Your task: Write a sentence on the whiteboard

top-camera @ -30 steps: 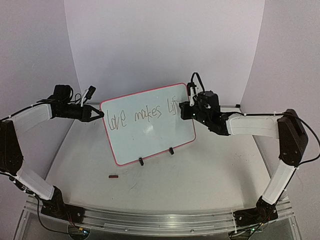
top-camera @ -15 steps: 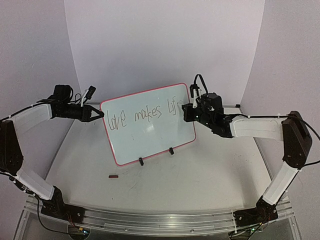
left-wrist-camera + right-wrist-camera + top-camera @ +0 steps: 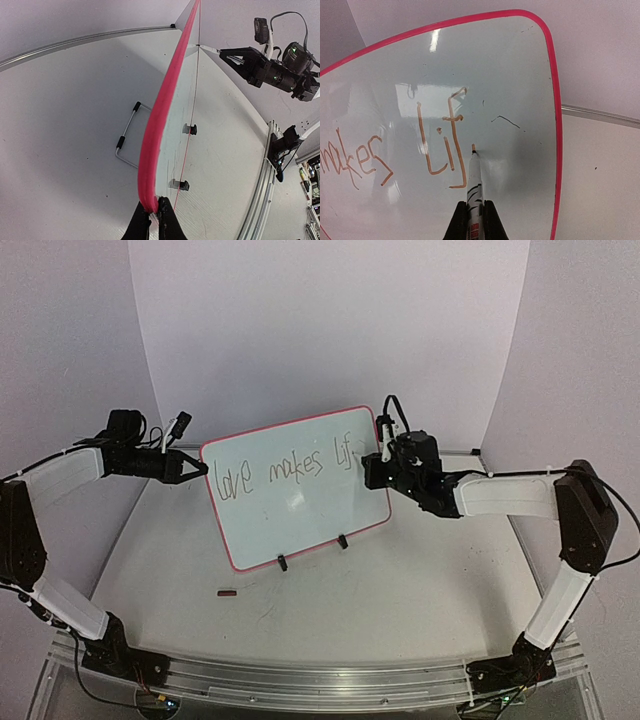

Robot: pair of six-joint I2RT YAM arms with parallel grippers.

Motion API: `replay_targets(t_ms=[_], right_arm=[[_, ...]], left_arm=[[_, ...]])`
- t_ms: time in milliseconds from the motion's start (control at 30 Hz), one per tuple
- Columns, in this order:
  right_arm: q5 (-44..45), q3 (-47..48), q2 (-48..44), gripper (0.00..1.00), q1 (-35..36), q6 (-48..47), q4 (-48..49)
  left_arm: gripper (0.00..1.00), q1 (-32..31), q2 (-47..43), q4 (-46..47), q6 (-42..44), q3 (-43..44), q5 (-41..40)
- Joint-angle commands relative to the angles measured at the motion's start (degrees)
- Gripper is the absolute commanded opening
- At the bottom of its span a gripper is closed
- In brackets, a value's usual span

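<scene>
The sentence [image 3: 285,472], reading only "love makes lif", runs across the whiteboard [image 3: 310,525], which stands tilted mid-bench [image 3: 400,580]. The right pincer [image 3: 475,206] is clamped on a marker [image 3: 474,172], its tip touching the board beside the "f". The left pincer [image 3: 153,209] is clamped on the board's pink frame.

A robotics lab: white backdrop panels [image 3: 330,330] enclose the surface [image 3: 400,590], left arm [image 3: 60,472] and right arm [image 3: 505,495] bolted to a metal rail [image 3: 300,676].

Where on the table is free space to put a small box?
The table is bare between the whiteboard and the near edge, right of a small dark piece. Both board ends are crowded: left jaws grip the frame, right jaws hold a marker there.
</scene>
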Motion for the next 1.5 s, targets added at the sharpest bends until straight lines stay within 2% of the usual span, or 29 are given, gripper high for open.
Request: replay_targets(t_ms=[0,333,567,1467], right_arm=[[3.42,2.44,1.15,0.0,0.03,0.3,0.98],[5.43,4.36,1.33,0.0,0.02,-0.87,0.97],[1.11,4.87,1.75,0.0,0.02,-2.03,0.97],[-1.23,-1.62,1.11,0.0,0.03,1.03,1.55]], left_arm=[[0.0,-0.69,1.35,-1.37,3.93,1.44,-2.95],[0.0,-0.73,1.35,-1.37,3.96,1.45,-2.92],[0.0,-0.7,1.21,-1.37,3.91,1.45,-2.9],[0.0,-0.65,1.17,-1.37,3.9,1.45,-2.85]])
